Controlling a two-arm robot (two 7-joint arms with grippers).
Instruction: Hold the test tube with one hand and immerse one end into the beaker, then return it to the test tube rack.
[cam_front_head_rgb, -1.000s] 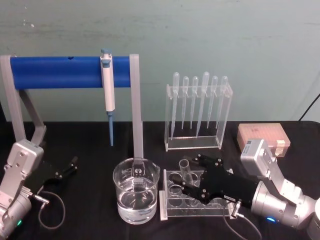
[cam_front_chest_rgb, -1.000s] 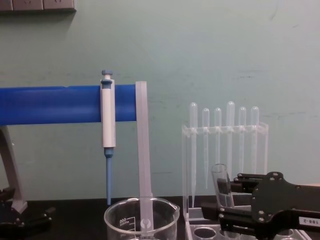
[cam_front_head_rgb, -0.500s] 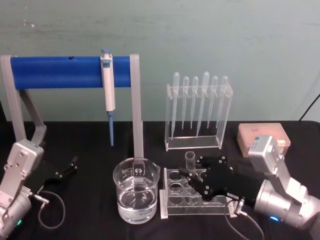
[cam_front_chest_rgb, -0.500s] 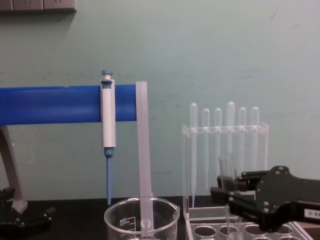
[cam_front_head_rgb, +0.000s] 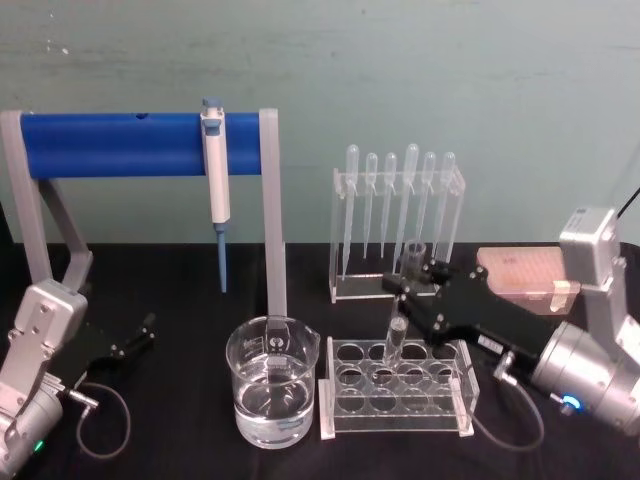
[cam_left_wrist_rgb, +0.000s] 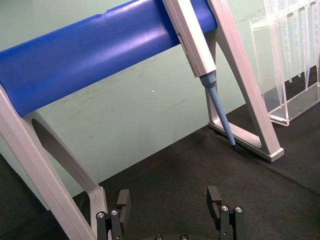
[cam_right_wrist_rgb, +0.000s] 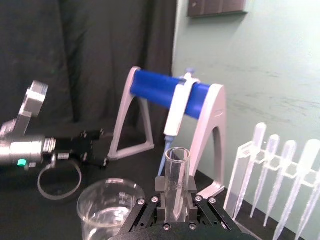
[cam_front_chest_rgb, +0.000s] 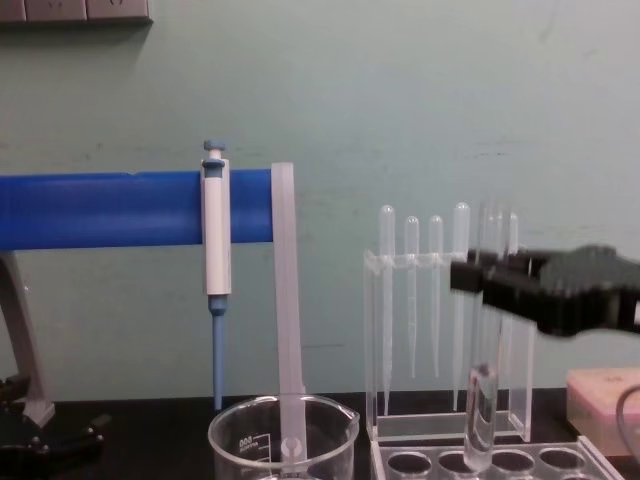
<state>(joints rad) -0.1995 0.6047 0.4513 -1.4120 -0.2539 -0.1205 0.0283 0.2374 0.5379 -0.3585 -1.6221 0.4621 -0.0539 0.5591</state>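
The test tube (cam_front_head_rgb: 404, 300) stands nearly upright in my right gripper (cam_front_head_rgb: 410, 281), which is shut on its upper part just below the open rim. In the chest view the test tube (cam_front_chest_rgb: 482, 400) hangs from the right gripper (cam_front_chest_rgb: 482, 287), its rounded bottom at the level of the clear rack's (cam_front_head_rgb: 395, 405) top plate. From the right wrist, the test tube (cam_right_wrist_rgb: 177, 172) sits between the fingers (cam_right_wrist_rgb: 192, 194). The beaker (cam_front_head_rgb: 272, 385), partly filled with water, stands left of the rack. My left gripper (cam_front_head_rgb: 138, 335) rests open at the table's left.
A blue-barred stand (cam_front_head_rgb: 140, 145) carries a micropipette (cam_front_head_rgb: 215, 180) behind the beaker. A clear holder of plastic pipettes (cam_front_head_rgb: 398, 225) stands behind the rack. A pink tip box (cam_front_head_rgb: 525, 275) sits at the back right. A cable loop (cam_front_head_rgb: 100, 420) lies by the left arm.
My right gripper has risen and drawn back toward the right, lifting the test tube up from low in the rack. The tube now stands higher and more upright. The left arm has not moved.
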